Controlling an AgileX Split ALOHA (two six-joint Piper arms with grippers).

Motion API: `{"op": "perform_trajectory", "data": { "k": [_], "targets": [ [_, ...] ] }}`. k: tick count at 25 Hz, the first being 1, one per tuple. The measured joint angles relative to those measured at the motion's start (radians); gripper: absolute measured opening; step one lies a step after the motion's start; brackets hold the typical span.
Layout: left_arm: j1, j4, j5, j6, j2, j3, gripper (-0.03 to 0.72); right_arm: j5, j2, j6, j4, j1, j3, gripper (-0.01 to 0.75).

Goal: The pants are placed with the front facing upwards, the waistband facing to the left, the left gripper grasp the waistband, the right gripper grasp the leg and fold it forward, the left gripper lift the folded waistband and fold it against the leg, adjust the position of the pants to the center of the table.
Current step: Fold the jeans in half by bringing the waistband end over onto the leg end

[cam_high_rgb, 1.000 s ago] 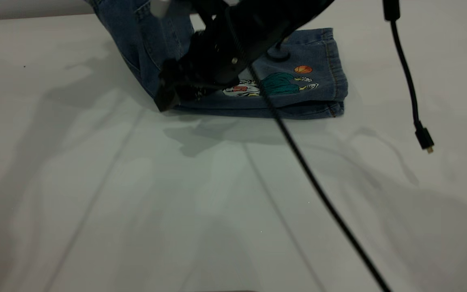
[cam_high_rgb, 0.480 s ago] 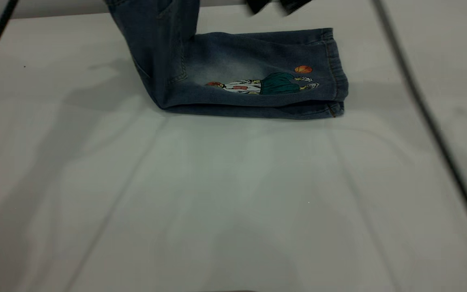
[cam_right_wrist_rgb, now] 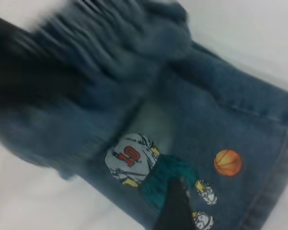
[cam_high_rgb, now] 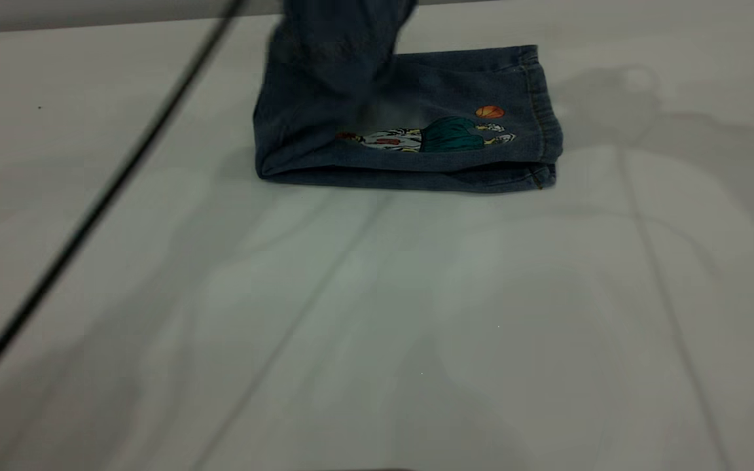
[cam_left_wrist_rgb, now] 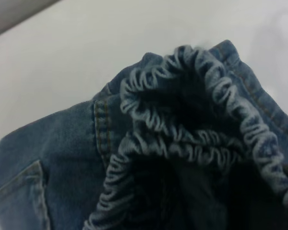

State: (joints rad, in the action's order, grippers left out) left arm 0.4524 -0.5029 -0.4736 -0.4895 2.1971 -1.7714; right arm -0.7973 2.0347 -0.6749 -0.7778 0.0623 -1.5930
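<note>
- The short blue denim pants (cam_high_rgb: 410,140) are lying folded lengthwise at the far middle of the large pale grey table (cam_high_rgb: 377,314).
- The wide denim leg (cam_high_rgb: 455,124) is facing up, showing a cartoon print (cam_right_wrist_rgb: 149,170) and 1 orange ball (cam_high_rgb: 489,112), its stitched hem to the right.
- The gathered dark blue waistband (cam_left_wrist_rgb: 201,129) is hanging raised above the left part of the leg, its ruffles filling the left wrist view.
- A thin black cable (cam_high_rgb: 95,209) is crossing the table's left side.
- Neither the left gripper nor the right gripper is showing clearly, but the left jaws are nearly closed; whether the right jaws are spread or pressed together cannot be told.
</note>
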Motion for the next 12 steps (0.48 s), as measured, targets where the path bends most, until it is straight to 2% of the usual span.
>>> {"op": "perform_trajectory", "data": {
  "k": [8,12],
  "targets": [
    [0.132,-0.002,0.231,-0.069,0.144,0.001,0.074,0.008,-0.024,0.0,0.0,0.0,0.0,0.497],
    [0.177,-0.008,0.282,-0.119,0.154,0.002,0.138,0.009,-0.025,0.0,0.0,0.0,0.0,0.497]
  ]
}}
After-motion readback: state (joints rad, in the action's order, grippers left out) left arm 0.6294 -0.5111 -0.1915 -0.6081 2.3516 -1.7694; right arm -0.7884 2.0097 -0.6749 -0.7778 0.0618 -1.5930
